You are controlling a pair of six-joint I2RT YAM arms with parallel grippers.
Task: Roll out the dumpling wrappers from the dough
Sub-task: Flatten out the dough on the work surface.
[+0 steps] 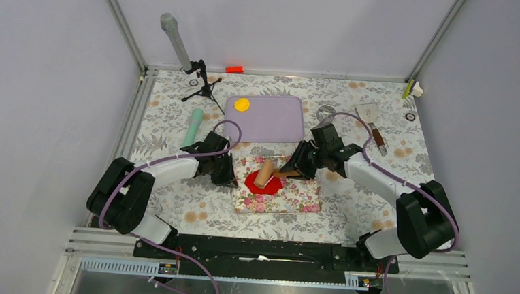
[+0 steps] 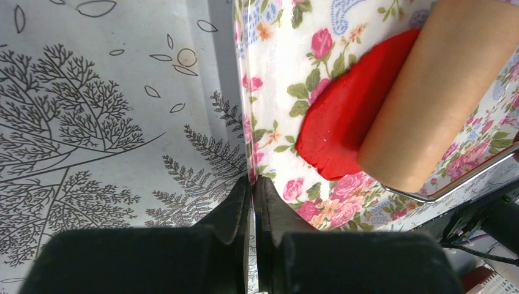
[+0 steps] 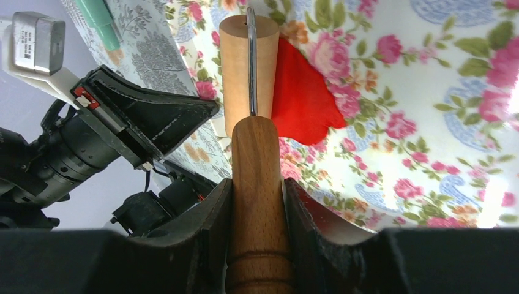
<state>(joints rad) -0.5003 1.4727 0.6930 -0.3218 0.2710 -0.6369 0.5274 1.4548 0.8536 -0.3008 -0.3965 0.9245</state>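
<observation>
- Right claw [image 3: 257,187] grasping the wooden handle of the rolling pin [image 1: 265,172]; the pin rests on the dough.
- Dough [image 2: 339,122]: 1 flat red sheet on the floral mat [image 1: 295,198], middle of the worktop [image 1: 170,114].
- Left claw [image 2: 252,184] clenched at the mat's left edge; cannot tell if it nips the cloth.
- 1 round yellow disc [image 1: 242,105] on the lilac tray [image 1: 279,124], behind the mat.

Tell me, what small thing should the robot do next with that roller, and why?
Probably roll the roller further across the red dough. The right fingers grip its wooden handle, the roller rests on the dough, and the uncovered part looks thick and uneven. The left fingers, shut at the edge of the floral mat, seem to steady it.
</observation>
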